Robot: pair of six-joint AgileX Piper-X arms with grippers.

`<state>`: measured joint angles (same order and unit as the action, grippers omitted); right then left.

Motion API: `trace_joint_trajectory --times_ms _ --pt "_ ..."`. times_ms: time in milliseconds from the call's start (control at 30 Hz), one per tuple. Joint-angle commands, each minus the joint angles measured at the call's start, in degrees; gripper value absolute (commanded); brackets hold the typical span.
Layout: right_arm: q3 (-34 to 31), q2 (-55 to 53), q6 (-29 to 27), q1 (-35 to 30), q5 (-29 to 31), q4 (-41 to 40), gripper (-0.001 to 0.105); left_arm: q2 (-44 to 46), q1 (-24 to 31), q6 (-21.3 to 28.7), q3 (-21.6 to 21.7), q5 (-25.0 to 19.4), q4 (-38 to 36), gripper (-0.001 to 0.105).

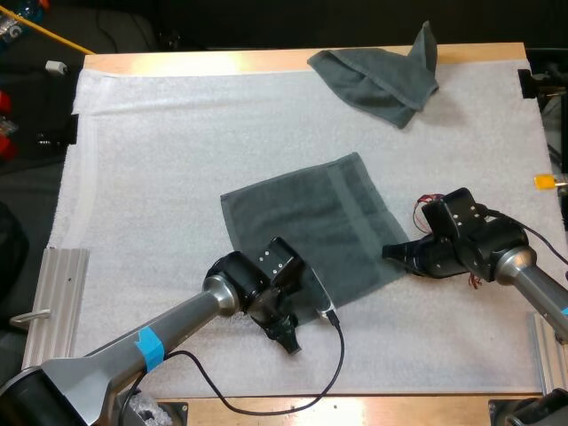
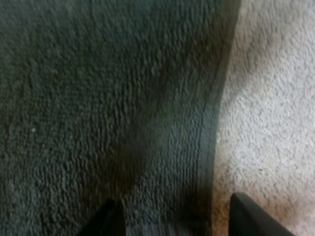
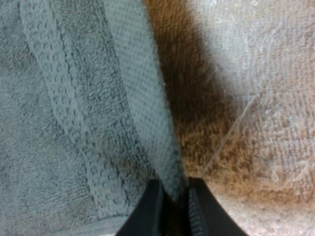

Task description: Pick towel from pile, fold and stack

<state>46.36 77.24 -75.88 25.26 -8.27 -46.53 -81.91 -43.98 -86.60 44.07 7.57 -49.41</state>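
Left end effector (image 2: pixel 177 223), fingers apart, hangs over the flat towel (image 1: pixel 311 222)'s 6 o'clock edge mid-mat (image 1: pixel 133 177), right end effector (image 3: pixel 172 206) pinches its 4 o'clock hem, a sound hold for light, limp cloth; crumpled towel (image 1: pixel 382 75) lies at 1 o'clock.

The flat towel (image 1: pixel 311 222) lies spread on the mat (image 1: pixel 160 160), mid-table (image 1: pixel 222 60). Its near edge runs between the parted left jaws, and its right corner is pinched inside the right jaws. The crumpled towel (image 1: pixel 382 75) lies well beyond both, at the mat's far edge.
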Motion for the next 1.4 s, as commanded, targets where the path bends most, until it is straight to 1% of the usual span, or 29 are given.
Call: trace_joint_trajectory --times_ms 0,133,333,600,733,767,800,833,900,933,967,1033,1067,1100,1133,1167,1200,1233,1267,1333,1367 --pt "-0.02 -0.71 0.12 -0.37 -0.57 -0.08 0.0 -0.05 -0.31 -0.55 0.08 -0.07 -0.04 0.044" --pt "-0.02 -0.71 0.12 -0.37 -0.57 -0.08 0.0 -0.05 -0.31 -0.55 0.08 -0.07 -0.04 0.044" --pt "-0.02 -0.71 0.24 -0.37 -0.57 -0.08 0.0 -0.3 -0.31 -0.55 -0.22 -0.07 0.12 0.04" --pt "-0.02 -0.71 0.24 -0.37 -0.57 -0.84 0.0 -4.91 -0.31 -1.14 -0.21 -0.07 -0.8 0.04" --pt "-0.02 -0.71 0.24 -0.37 -0.57 -1.03 0.0 -5.11 -0.31 -1.12 -0.21 -0.07 -0.86 0.039" --pt "-0.02 -0.71 0.24 -0.37 -0.57 -0.94 0.0 -5.11 -0.31 -1.12 -0.21 -0.07 -0.86 0.035" --pt "-0.02 -0.71 0.24 -0.37 -0.57 -0.9 0.0 -5.11 -0.31 -1.36 -0.21 -0.07 -1.04 0.029" --pt "-0.02 -0.71 0.24 -0.37 -0.57 -0.9 0.0 -5.11 -0.31 -1.43 -0.21 -0.07 -1.19 0.025" --pt "-0.02 -0.71 0.24 -0.37 -0.31 -0.67 0.0 -5.11 -0.31 -1.42 -0.21 -0.35 -1.86 0.009" --pt "-0.02 -0.71 0.24 -0.37 0.1 -0.54 0.001 -5.11 -0.31 -1.42 -0.21 -0.55 -2.03 0.004" --pt "-0.02 -0.71 0.24 -0.37 0.6 -0.48 0.005 -5.11 -0.31 -1.42 -0.21 -0.96 -2.21 0.001" --pt "0.06 -0.71 0.24 -0.37 0.77 -0.51 0.018 -5.11 -0.31 -1.42 -0.21 -1.61 -2.49 0.0" --pt "0.14 -0.71 0.24 -0.37 0.76 -0.51 0.03 -5.11 -0.31 -1.42 -0.21 -1.81 -2.79 0.0" --pt "0.13 -0.71 0.24 -0.37 0.76 -0.51 0.044 -4.91 -0.31 -1.42 -0.21 -1.88 -3.2 0.0" --pt "0.12 -0.71 0.24 -0.37 0.76 -0.51 0.051 -4.74 -0.31 -1.42 -0.21 -1.87 -3.43 0.0" --pt "0.12 -0.71 0.24 -0.37 1.25 -0.51 0.062 -4.34 -0.31 -1.42 -0.21 -2.42 -3.83 0.0" --pt "0.12 -0.71 0.24 -0.37 2.35 -0.51 0.072 -3.66 -0.31 -1.42 -0.21 -3.21 -4.43 0.0" --pt "0.12 -0.71 0.24 -0.37 2.93 -0.51 0.074 -3.26 -0.31 -1.42 -0.21 -3.52 -4.67 0.0" --pt "0.12 -0.71 0.24 -0.37 3.4 -0.51 0.074 -2.36 -0.31 -1.42 -0.21 -4.98 -5.24 0.0" --pt "0.12 -0.71 0.24 -0.37 3.53 -0.51 0.071 -0.76 -0.31 -1.33 -0.21 -7.84 -6.35 0.0" --pt "0.12 -0.71 0.24 -0.37 3.53 -0.51 0.067 -0.06 -0.31 -1.11 -0.21 -8.95 -6.98 0.0"
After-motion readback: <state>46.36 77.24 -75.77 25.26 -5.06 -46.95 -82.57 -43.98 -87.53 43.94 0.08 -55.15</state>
